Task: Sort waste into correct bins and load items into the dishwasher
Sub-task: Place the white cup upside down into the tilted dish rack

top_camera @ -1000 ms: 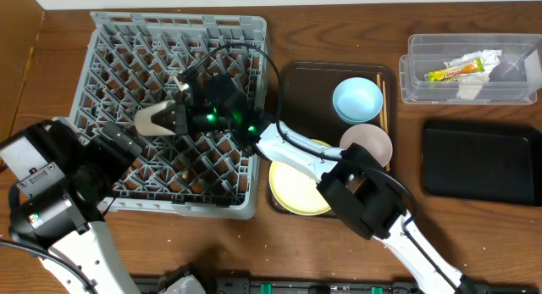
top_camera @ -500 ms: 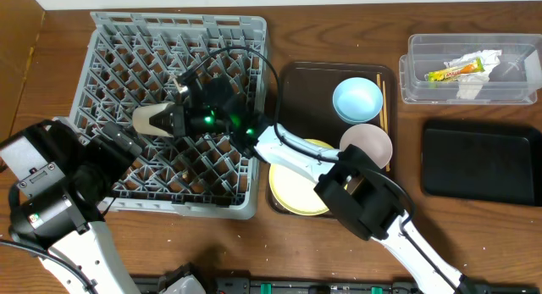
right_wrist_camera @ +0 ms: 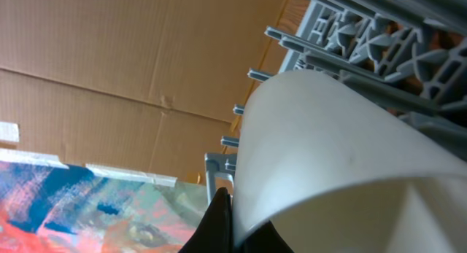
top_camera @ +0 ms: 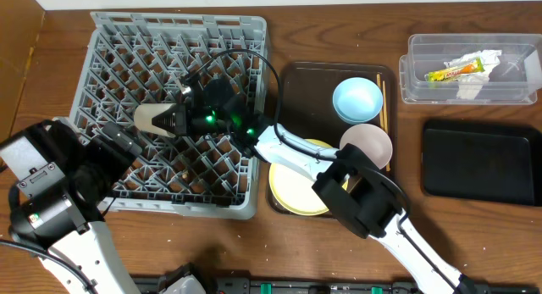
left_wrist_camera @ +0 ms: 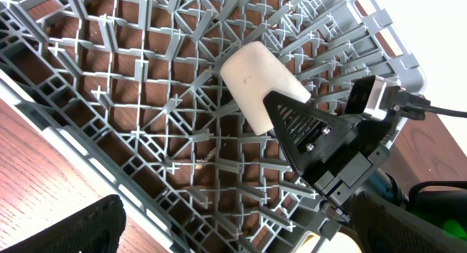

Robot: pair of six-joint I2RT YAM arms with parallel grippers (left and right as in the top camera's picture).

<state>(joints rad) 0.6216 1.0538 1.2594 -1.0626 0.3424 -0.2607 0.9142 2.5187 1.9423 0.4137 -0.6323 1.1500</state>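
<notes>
My right gripper (top_camera: 175,118) is shut on the small cream cup (top_camera: 152,117) and holds it on its side over the middle of the grey dish rack (top_camera: 110,40). The left wrist view shows the cup (left_wrist_camera: 255,78) in the black jaws (left_wrist_camera: 292,122) just above the rack's pegs (left_wrist_camera: 146,136). In the right wrist view the cup (right_wrist_camera: 343,151) fills the lower right of the frame. My left gripper (top_camera: 118,144) is open and empty at the rack's front left. The yellow plate (top_camera: 292,192), light-blue saucer (top_camera: 356,99), pinkish bowl (top_camera: 371,141) and chopsticks (top_camera: 384,103) lie on the tray.
The dark-brown tray (top_camera: 292,82) sits right of the rack. The clear tub (top_camera: 508,91) at back right holds the white napkin (top_camera: 471,86) and yellow-green wrapper (top_camera: 455,70). The black bin (top_camera: 481,163) lies in front of it. My right arm crosses over the tray.
My right gripper has kept the cup in the same place over the rack. The left arm has not moved.
</notes>
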